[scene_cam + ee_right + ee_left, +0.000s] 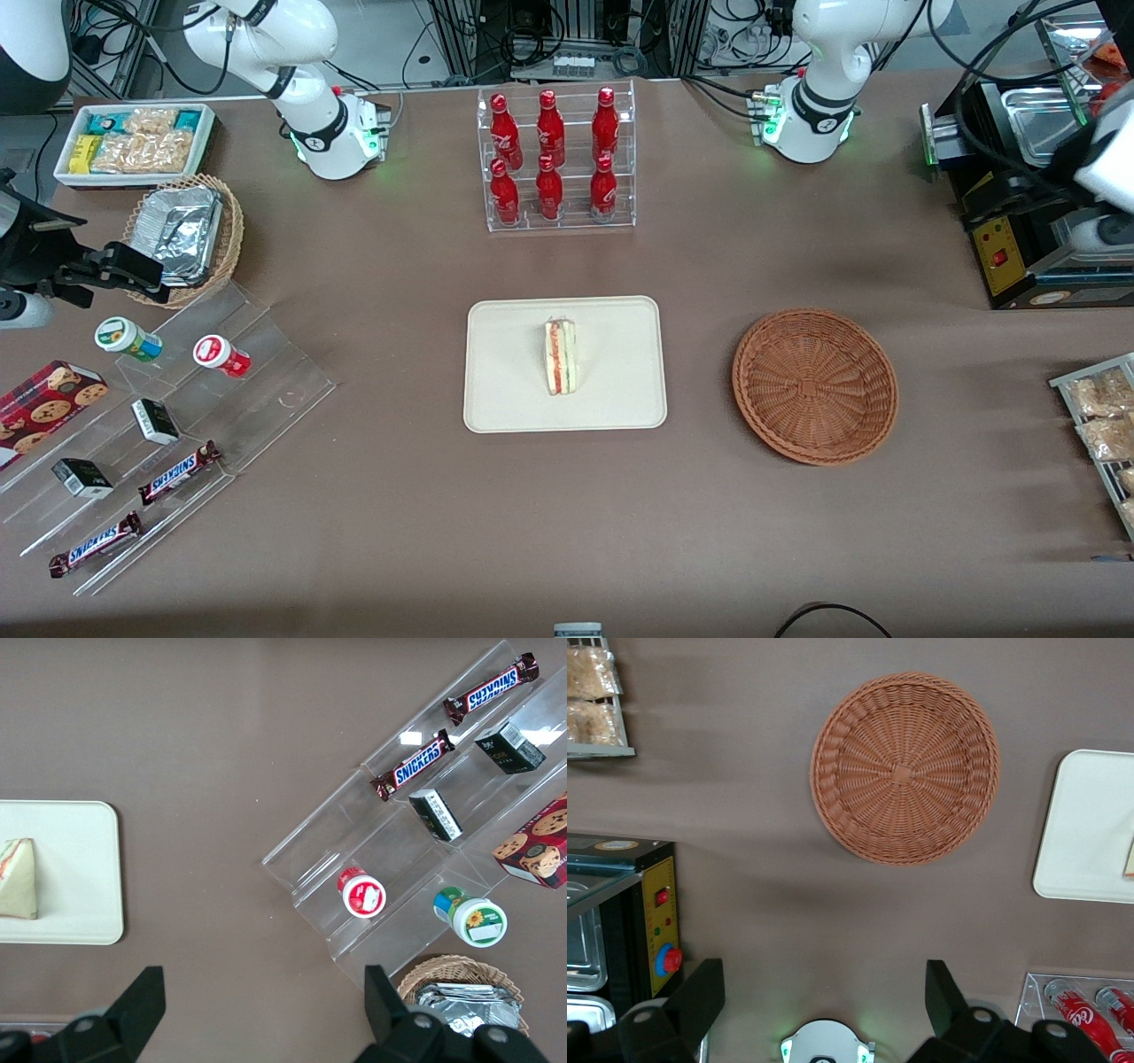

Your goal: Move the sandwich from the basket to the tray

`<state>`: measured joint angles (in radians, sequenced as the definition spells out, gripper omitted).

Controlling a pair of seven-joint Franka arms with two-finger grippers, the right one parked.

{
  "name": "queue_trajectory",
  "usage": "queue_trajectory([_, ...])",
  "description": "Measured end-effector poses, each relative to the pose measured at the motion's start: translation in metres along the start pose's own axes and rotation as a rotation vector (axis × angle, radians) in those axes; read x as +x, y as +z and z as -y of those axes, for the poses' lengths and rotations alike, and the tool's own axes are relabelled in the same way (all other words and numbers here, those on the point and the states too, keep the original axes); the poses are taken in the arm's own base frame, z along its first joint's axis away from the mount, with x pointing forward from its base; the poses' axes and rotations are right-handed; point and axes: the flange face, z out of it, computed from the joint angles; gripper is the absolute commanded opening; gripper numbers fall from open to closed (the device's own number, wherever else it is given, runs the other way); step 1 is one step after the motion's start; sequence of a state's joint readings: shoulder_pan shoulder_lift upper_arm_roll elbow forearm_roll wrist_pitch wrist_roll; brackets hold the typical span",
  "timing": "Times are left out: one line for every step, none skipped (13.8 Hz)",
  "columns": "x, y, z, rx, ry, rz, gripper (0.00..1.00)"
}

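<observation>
You find the sandwich (560, 357) lying on the tray (505, 372) at the table's (399, 496) middle. The basket (814, 385) sits beside the tray, toward the working arm's end of the table, apart from it. The bottle rack (558, 159) stands farther from the front camera than the tray. The gripper (824, 992) hangs open, well above the table, near the basket and the working arm's base.
</observation>
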<state>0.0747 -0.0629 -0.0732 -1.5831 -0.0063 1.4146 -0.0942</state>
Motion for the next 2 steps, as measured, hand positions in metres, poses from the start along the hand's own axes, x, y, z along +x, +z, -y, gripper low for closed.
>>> queue_trajectory([-0.0009, -0.0007, -0.0032, 0.0, 0.006, -0.002, 1.0])
queue_trajectory([-0.0016, -0.0006, -0.0101, 0.001, 0.019, -0.001, 1.0])
